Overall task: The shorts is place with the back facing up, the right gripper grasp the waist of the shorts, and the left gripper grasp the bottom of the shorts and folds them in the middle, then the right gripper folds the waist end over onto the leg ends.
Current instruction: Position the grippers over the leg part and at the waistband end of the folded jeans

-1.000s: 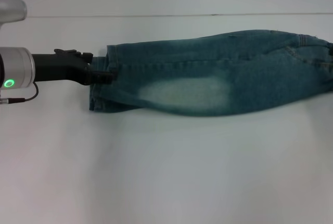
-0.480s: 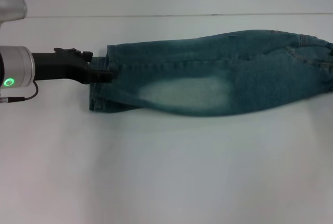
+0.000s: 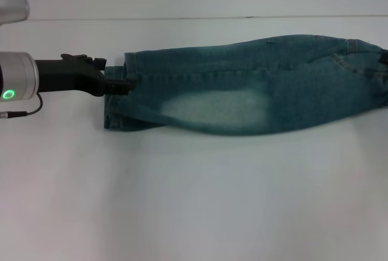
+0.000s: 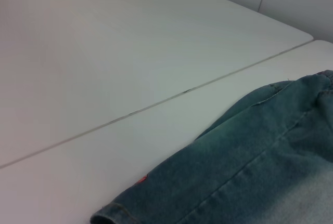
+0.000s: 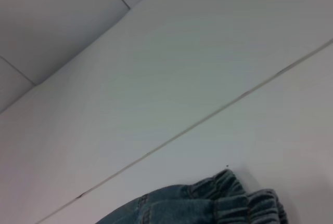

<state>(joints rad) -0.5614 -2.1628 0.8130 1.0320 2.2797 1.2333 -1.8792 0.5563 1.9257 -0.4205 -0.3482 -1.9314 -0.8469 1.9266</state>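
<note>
1. The shorts (image 3: 254,91) lie across the white counter (image 3: 194,200), folded along their length into one long narrow strip that runs from my left side to my right side.
2. On the upper layer there is a pale faded patch (image 3: 215,109) near the middle of the strip, and a stitched seam (image 3: 200,74) runs along the denim above it.
3. The leg ends (image 3: 116,100) are at my left. The two hems lie one upon the other, and the lower one shows a little nearer to me than the upper one.
4. In the left wrist view I see one rolled hem (image 4: 112,214) resting flat on the counter, and a small red mark (image 4: 142,181) on the denim just beside it.
5. The waist is at my far right, at the edge of the head view. In the right wrist view its ruffled elastic band (image 5: 229,195) lies on the counter.
6. My left claw (image 3: 124,83) is low at the leg ends, its black fingertips touching the hem of the upper layer. Whether it is clenched on the cloth or released, I cannot tell.
7. My right claw is barely visible, just its black tip at the right edge of the head view.
</note>
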